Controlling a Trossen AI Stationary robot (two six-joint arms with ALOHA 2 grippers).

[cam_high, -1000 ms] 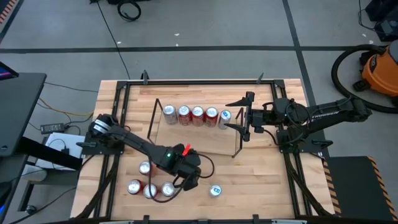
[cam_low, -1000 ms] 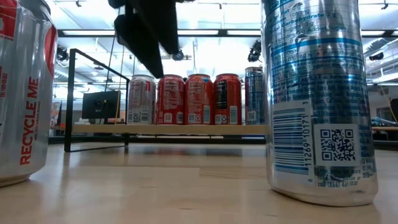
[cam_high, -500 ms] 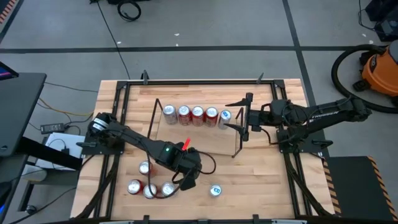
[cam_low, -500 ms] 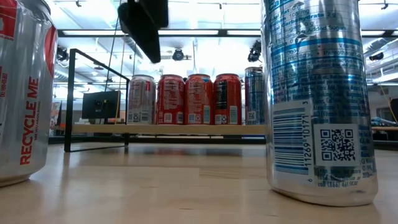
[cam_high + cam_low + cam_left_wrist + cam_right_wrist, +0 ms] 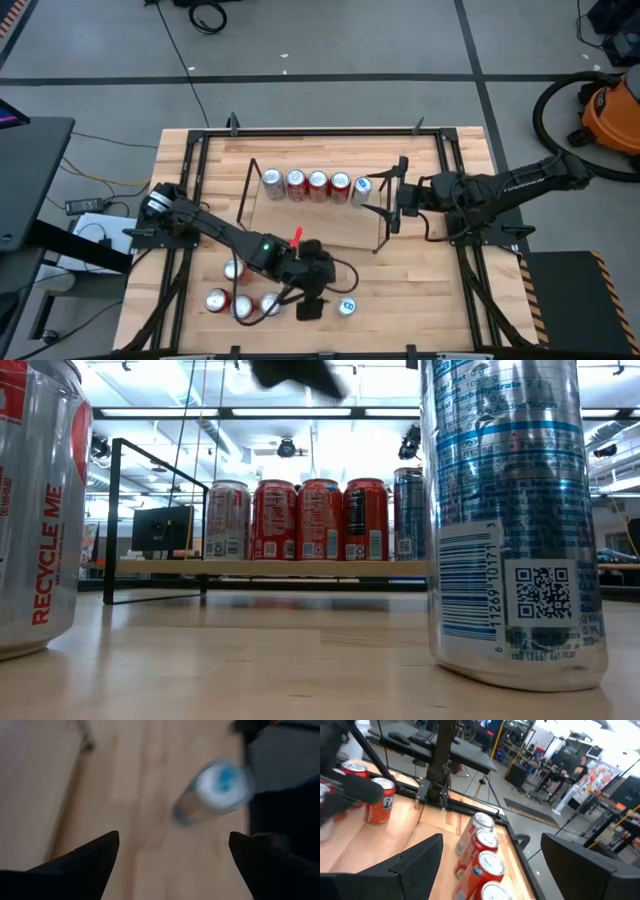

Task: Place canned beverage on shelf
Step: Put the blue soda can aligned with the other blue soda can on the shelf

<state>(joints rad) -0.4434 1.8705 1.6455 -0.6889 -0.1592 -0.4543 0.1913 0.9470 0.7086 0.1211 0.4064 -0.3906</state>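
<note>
Tabletop: left gripper jaws wide, beside blue can.

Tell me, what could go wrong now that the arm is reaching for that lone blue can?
The open left gripper hangs close beside the blue can; a poorly centred descent might tip it. The red cans stand clustered right beside that arm, so a swing could knock them. On the shelf, five cans already fill the back row and the right gripper waits at its end, crowding a placement.
</note>
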